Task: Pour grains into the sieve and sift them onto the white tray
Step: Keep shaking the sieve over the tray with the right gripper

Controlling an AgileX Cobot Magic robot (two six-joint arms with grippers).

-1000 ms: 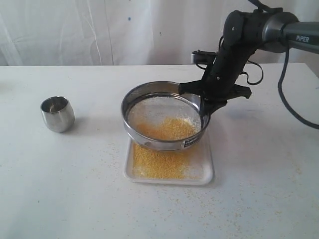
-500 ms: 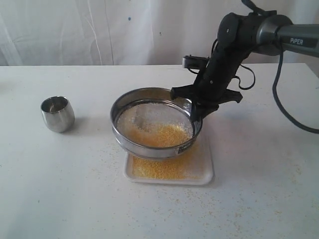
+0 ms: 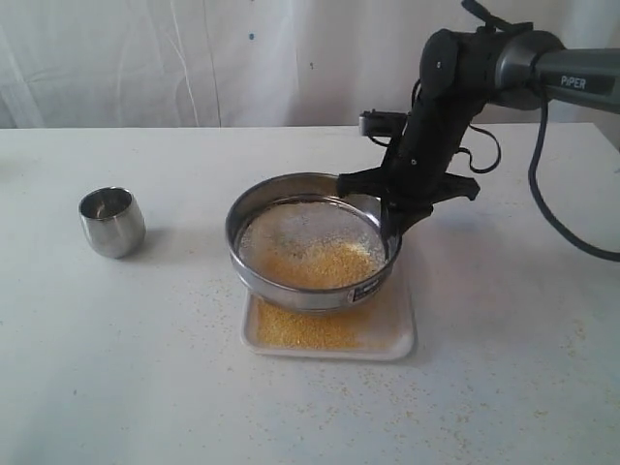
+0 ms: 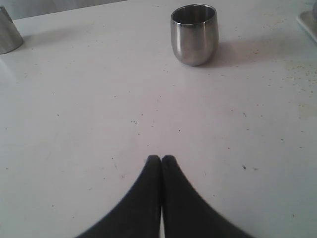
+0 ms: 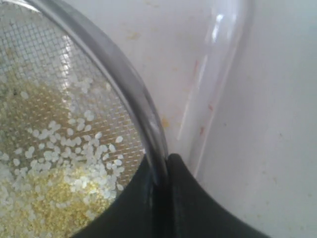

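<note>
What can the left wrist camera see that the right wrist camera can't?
Only the left wrist view shows the shiny metal cup standing on the table, with the left end effector shut and empty. Only the right wrist view shows the sieve with grains on its mesh, its rim pinched by the right end effector. Both show white table and dark end effector tips.

Right arm comes in from the right with its wrist bent steeply down, right gripper (image 3: 392, 215) pinched tight on the rim of the sieve (image 3: 291, 291), and the left gripper (image 4: 161, 159) hangs low, fingertips pressed flat together.
</note>
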